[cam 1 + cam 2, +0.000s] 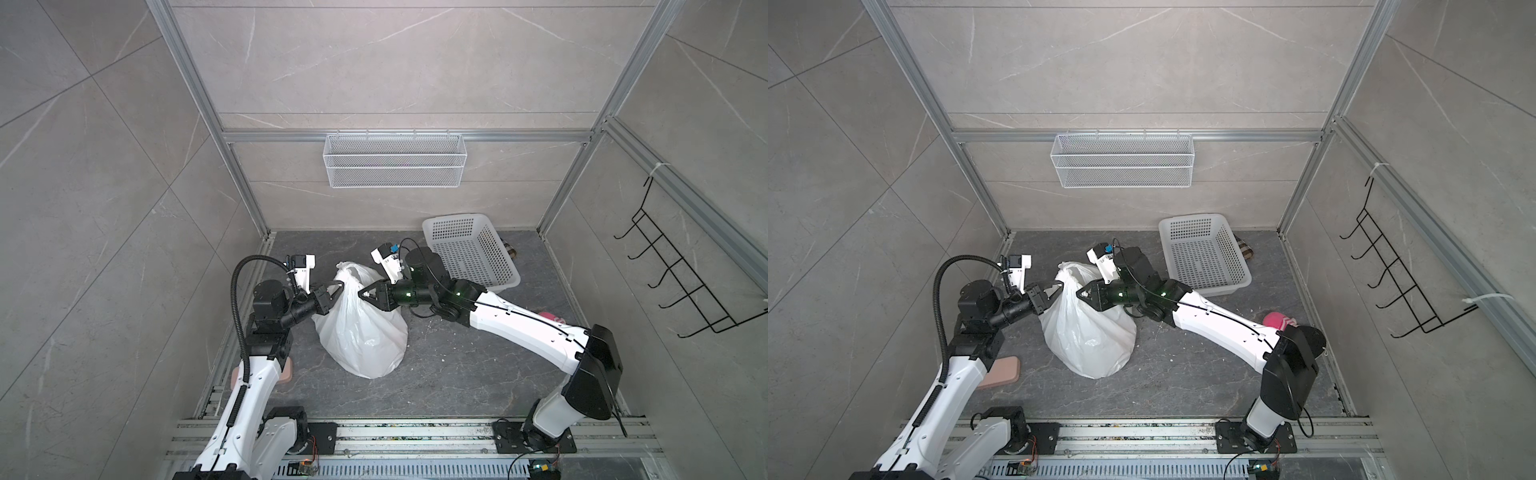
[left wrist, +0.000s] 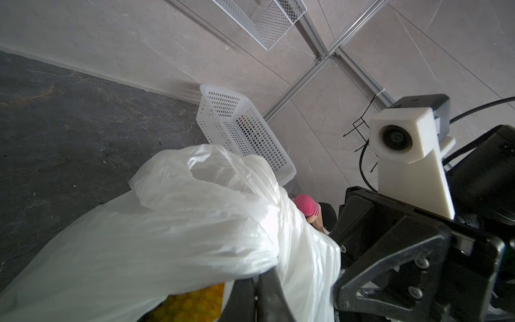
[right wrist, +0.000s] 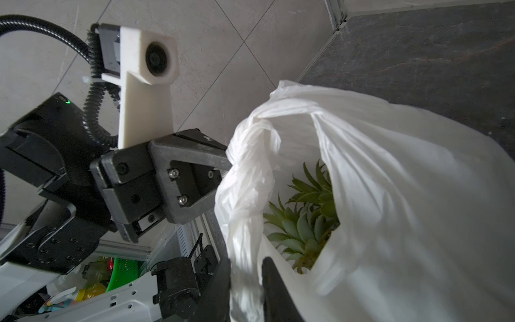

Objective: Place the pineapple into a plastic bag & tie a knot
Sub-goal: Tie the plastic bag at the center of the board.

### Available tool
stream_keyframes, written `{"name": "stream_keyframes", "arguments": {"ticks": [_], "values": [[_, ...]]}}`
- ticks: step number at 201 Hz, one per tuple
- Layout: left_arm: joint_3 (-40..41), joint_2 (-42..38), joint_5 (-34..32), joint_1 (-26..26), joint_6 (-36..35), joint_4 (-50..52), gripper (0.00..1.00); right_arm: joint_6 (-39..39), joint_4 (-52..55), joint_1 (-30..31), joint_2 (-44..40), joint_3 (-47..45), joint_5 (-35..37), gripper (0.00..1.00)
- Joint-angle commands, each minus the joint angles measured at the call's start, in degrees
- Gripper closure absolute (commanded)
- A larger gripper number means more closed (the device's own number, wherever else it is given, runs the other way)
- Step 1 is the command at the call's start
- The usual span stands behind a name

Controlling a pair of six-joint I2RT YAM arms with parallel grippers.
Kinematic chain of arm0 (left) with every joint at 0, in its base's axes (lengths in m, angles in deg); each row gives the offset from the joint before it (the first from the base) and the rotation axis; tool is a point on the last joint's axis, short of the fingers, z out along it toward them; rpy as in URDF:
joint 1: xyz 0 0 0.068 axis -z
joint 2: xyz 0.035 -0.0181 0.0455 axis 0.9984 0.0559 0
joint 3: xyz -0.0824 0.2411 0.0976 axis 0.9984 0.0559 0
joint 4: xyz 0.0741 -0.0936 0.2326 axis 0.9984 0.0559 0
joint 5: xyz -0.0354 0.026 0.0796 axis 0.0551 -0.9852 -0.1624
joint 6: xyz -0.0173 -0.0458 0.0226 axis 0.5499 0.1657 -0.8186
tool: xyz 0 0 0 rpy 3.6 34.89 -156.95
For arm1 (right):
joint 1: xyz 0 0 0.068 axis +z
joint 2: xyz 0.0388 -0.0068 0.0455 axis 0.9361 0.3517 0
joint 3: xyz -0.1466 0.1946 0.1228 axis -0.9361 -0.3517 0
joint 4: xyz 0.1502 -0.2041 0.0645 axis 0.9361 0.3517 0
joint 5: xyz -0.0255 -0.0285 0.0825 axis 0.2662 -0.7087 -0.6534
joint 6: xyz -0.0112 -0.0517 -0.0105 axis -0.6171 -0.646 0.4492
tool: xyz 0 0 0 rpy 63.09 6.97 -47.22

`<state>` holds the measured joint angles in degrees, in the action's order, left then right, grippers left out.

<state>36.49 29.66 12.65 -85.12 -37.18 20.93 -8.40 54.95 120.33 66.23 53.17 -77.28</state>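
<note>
The white plastic bag (image 1: 361, 332) (image 1: 1090, 336) stands on the dark floor, drawn up to a peak between my two grippers. Inside it is the pineapple: its green crown (image 3: 306, 220) shows through the mouth and its yellow body (image 2: 195, 304) under the film. The left gripper (image 1: 340, 286) (image 1: 1059, 286) (image 2: 259, 276) is shut, its tips buried in the bag's top. My right gripper (image 1: 360, 293) (image 1: 1079, 293) (image 3: 246, 267) is still part open around a handle strip (image 3: 245, 231). The strips are twisted round each other (image 3: 250, 167); whether this is a knot I cannot tell.
A white perforated basket (image 1: 469, 249) (image 2: 239, 131) lies tilted at the back right. A wire mesh shelf (image 1: 395, 160) hangs on the back wall and a black hook rack (image 1: 681, 270) on the right wall. A pink object (image 1: 1277, 321) and a beige pad (image 1: 1003, 372) lie near the arms.
</note>
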Motion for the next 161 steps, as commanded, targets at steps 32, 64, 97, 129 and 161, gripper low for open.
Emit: {"name": "stream_keyframes", "arguments": {"ticks": [32, 64, 97, 129, 161], "values": [[-2.47, -0.77, 1.31, 0.03, -0.95, -2.01, 1.0, 0.89, -3.09, -0.27, -1.04, -0.67, -1.95, 0.87], [-2.46, -1.07, 1.32, 0.04, -1.19, -1.64, 1.0, 0.93, -3.65, -0.75, -2.75, -2.72, 0.76, 0.99], [-2.87, -1.92, 0.98, 0.0, -2.72, 1.65, 1.0, 1.52, -2.38, -3.05, -5.55, -6.55, 6.21, 1.0], [-3.45, -3.42, 1.05, 0.03, -4.31, 6.55, 1.0, 4.7, 0.93, -8.19, -8.37, -10.97, 12.14, 1.0], [-5.97, -5.24, -0.38, 0.09, -7.11, 15.5, 1.0, 7.92, 4.22, -12.07, -9.09, -12.16, 15.39, 1.0]]}}
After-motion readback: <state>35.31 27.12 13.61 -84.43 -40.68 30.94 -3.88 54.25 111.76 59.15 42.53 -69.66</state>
